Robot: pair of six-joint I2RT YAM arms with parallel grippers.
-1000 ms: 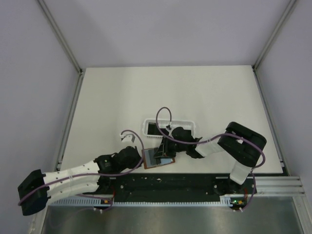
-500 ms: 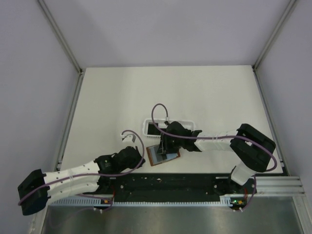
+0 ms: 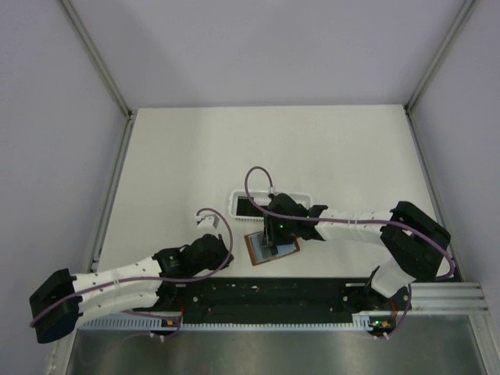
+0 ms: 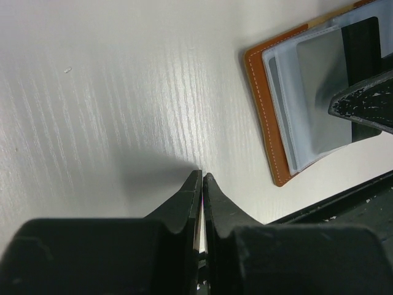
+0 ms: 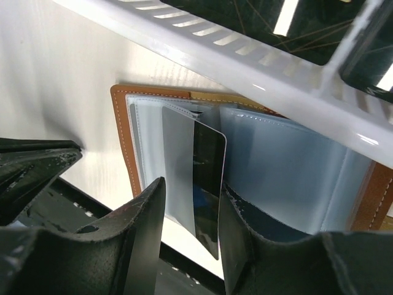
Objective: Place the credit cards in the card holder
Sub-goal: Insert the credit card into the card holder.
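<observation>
1. The card holder [image 5: 121,120] lies open on the worktop [image 4: 92,92], close to the near edge, with its brown leather rim around bluish clear pockets.
2. It sits just beside a white slotted basket [image 5: 245,58], on the side nearer the arms. The right wrist view shows the basket's rim right against the holder's far edge.
3. One black credit card [image 5: 210,184] stands tilted in a pocket near the holder's left end, with its upper part sticking out of the pocket.
4. The right hand [image 5: 192,186] is over the holder with its jaws parted, one on each side of that card. There is a visible gap between the card and one finger, so the hand is not pinching it.
5. More black cards [image 3: 250,206] lie inside the basket.
6. The left hand [image 4: 201,176] is low over bare worktop, just left of the holder and not touching it. Its jaws are pressed together and hold nothing.
7. In the left wrist view, a tip of the right hand's finger shows over the holder's pockets.
</observation>
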